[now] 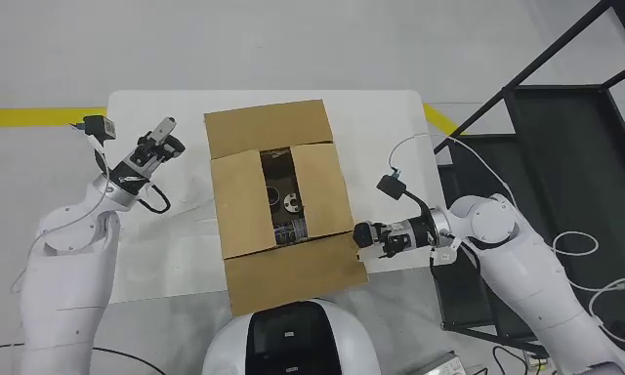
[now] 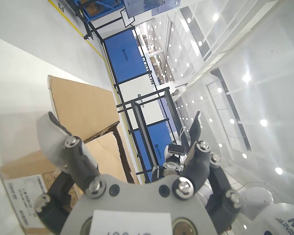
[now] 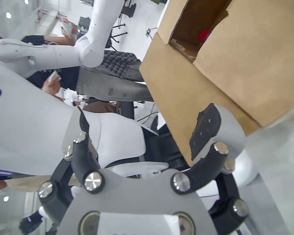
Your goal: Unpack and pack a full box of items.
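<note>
Hovering with jaws spread, the left gripper (image 1: 164, 139) stands apart from the box (image 1: 278, 131) on the table (image 1: 166, 238) (long axis running away from the robot); the right gripper (image 1: 363, 236), also spread, sits just beside its near-right corner, the nearer arm

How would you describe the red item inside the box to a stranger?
On the white table stands an open cardboard box. Inside, seen through the gap between its flaps, a small red item peeks out, the only brightly coloured thing there.
</note>
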Tool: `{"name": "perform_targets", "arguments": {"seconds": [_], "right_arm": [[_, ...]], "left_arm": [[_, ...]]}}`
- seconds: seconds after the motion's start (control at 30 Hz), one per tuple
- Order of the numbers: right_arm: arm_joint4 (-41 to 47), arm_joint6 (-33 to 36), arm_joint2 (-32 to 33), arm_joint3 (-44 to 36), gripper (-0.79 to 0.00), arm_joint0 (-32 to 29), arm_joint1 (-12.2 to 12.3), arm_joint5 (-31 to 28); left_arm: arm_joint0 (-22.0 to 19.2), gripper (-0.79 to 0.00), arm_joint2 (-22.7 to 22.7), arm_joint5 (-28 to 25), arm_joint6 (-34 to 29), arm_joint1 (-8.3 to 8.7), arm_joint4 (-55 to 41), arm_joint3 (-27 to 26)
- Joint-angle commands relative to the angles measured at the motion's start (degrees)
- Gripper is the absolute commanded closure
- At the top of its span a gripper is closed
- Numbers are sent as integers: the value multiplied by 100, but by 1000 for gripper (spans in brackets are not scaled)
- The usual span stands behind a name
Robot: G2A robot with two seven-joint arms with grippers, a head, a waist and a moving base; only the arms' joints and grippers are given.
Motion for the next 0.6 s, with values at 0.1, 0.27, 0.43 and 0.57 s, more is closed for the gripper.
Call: {"name": "perform_targets", "arguments": {"seconds": [0.1, 0.27, 0.43, 0.57], "right_arm": [[492, 186, 226, 18, -785, -274, 104, 186], [492, 186, 226, 18, -785, -274, 104, 186], [492, 186, 226, 18, -785, -274, 104, 186], [472, 25, 234, 37, -785, -296, 100, 252]], "left_arm": [[-448, -785, 244, -240, -140, -27, 35, 731], [-486, -785, 274, -261, -157, -35, -41, 813], [-486, -785, 274, -261, -157, -35, -41, 813], [-458, -785, 282, -231, -116, -34, 11, 795]]}}
